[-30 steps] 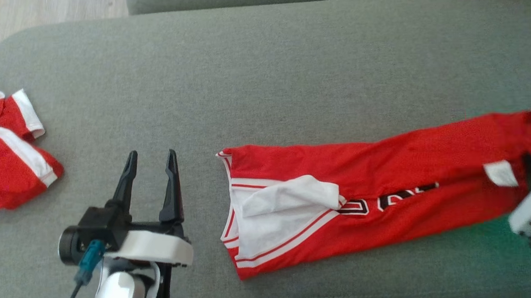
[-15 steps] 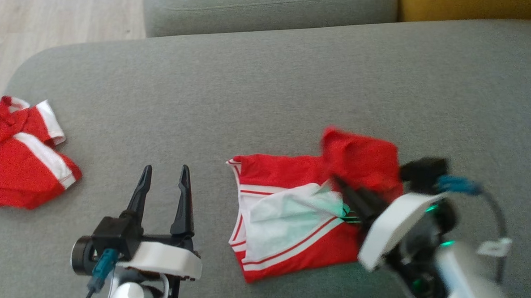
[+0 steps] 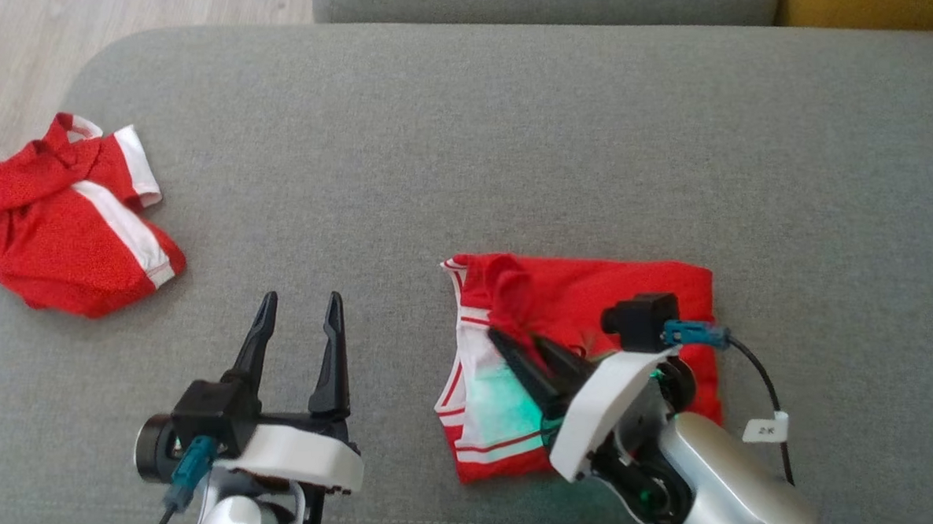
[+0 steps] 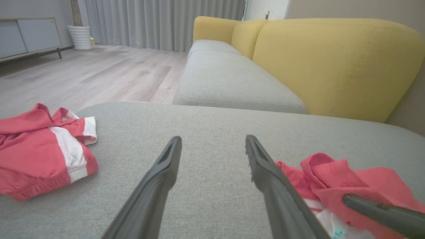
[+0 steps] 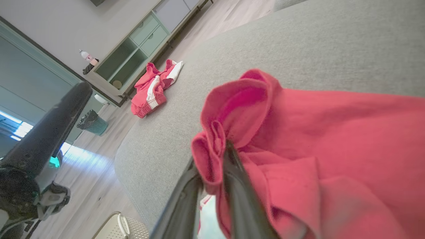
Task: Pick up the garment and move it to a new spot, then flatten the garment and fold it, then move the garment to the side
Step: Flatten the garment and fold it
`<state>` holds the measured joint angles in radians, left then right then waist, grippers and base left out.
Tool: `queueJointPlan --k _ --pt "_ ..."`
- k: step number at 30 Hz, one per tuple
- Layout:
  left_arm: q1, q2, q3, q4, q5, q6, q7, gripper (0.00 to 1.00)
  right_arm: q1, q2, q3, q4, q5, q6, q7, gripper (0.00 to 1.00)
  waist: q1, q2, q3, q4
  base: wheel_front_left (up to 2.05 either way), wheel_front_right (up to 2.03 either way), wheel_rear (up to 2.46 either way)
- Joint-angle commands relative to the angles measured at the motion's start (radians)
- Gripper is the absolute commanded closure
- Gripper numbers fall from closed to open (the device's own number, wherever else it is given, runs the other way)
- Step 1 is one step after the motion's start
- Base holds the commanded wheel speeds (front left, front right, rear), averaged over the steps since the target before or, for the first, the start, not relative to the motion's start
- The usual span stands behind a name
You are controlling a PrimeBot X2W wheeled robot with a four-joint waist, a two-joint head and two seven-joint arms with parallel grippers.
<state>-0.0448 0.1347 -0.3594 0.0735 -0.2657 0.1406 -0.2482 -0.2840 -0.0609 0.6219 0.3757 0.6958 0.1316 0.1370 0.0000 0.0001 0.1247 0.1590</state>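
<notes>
- Since one second ago, the garment (image 3: 609, 291) has had its far end carried across by the right gripper (image 3: 515, 339) and laid over the white-trimmed end. The long strip is now a doubled rectangle. The head view has also shifted, so the apparent drift of everything else is camera motion.
- Location: the garment lies at the lower centre of the head view on the grey sofa cushion (image 3: 508, 134). It is flat except for a raised bunch near its upper-left corner.
- Handling (judgement): the cloth is thin, light and limp, with no stiffness. It will sag from a single grip point, and the two layers may slide over each other.
- Grip points (judgement): take hold at a hemmed edge or corner, catching both layers together. Two corners at once would keep the fold intact.
- Right gripper: the fingers stand close together, pinching the bunched red fold.
- Left gripper (image 3: 301, 297): the jaws are spread and empty, at the lower left of the frame, apart from the garment.
- A second red garment (image 3: 71, 232) lies at the upper left, well apart.
</notes>
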Motion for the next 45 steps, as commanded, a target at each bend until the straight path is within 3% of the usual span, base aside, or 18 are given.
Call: queueJointPlan --k 1,7,11,14,18,29,45 --pt "-0.048 0.003 0.034 -0.026 0.0 0.002 -0.01 0.0 -0.053 0.011 0.035 -0.027 0.019 -0.001 -0.032 0.0 0.0 -0.0001 0.006 0.001 0.0 0.0 0.0" --pt "-0.049 0.006 0.045 -0.024 0.001 0.008 -0.011 0.0 -0.116 0.011 0.103 -0.065 0.048 -0.001 -0.131 0.0 0.0 -0.0001 0.007 -0.018 0.0 0.0 0.0" --pt "-0.045 0.01 0.048 -0.023 0.002 0.01 -0.012 0.0 -0.135 0.011 0.08 -0.12 0.036 -0.001 -0.19 0.0 0.0 -0.0001 -0.002 -0.04 0.0 0.0 0.0" --pt "-0.043 0.013 0.05 -0.023 0.004 0.012 -0.012 0.0 -0.133 0.011 0.027 -0.141 -0.003 -0.001 -0.216 0.0 0.0 -0.0001 -0.007 -0.051 0.0 0.0 0.0" --pt "-0.037 0.022 0.054 -0.029 0.007 0.02 -0.012 0.0 -0.095 -0.001 -0.139 -0.184 -0.122 -0.001 -0.233 0.0 0.0 -0.0001 -0.014 -0.074 0.0 0.0 0.0" --pt "-0.017 0.052 0.057 -0.038 0.005 0.026 0.005 0.0 0.165 -0.074 -0.548 -0.373 -0.403 -0.001 -0.153 0.0 0.0 -0.0001 -0.051 -0.106 0.0 0.0 0.0" --pt "0.082 0.103 0.067 -0.073 -0.011 0.043 0.045 0.0 0.395 -0.043 -0.642 -0.523 -0.482 -0.001 -0.058 0.0 0.0 -0.0001 -0.148 -0.123 0.0 0.0 0.0"
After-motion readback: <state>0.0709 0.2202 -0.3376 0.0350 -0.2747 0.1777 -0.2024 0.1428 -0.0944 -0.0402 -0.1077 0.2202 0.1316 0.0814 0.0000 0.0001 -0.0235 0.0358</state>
